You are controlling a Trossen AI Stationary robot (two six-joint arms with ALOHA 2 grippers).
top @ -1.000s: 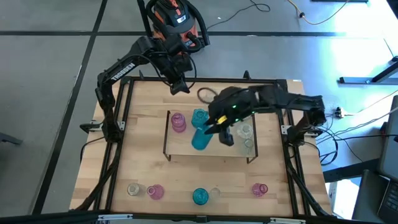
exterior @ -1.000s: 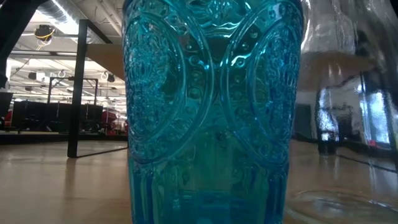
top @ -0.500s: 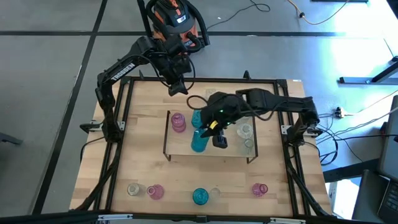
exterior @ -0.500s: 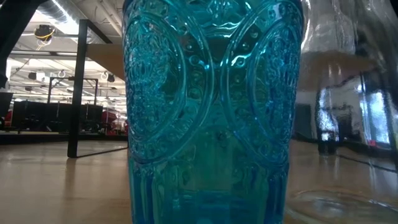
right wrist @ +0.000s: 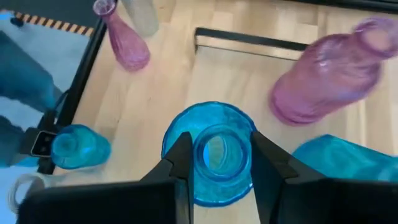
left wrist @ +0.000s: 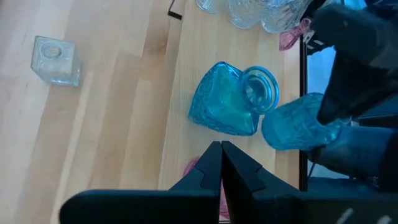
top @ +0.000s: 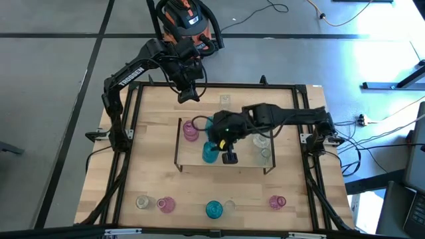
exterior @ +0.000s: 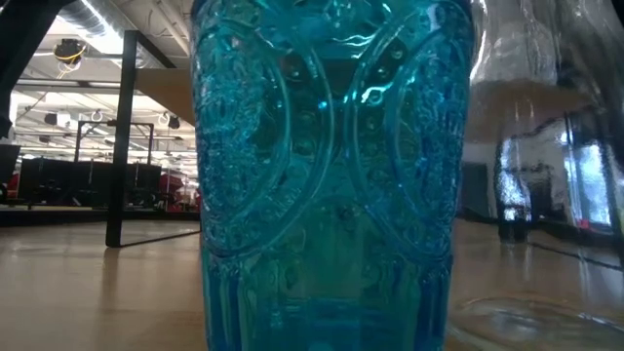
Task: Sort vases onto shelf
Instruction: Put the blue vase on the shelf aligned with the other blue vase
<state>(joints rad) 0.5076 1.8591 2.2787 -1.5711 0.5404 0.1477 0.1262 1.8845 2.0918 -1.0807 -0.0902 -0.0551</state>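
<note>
Shifting left | right claw [top: 214, 147] pinching blue vase [top: 210, 153] neck on shelf [top: 192, 158] | left claw [top: 186, 97] pressed together

Two dark arms [top: 126, 76], white lettering

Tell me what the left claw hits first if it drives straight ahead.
Probably the blue vase on the shelf: it sits directly beyond the shut left claw, though the gap is hard to judge.
</note>
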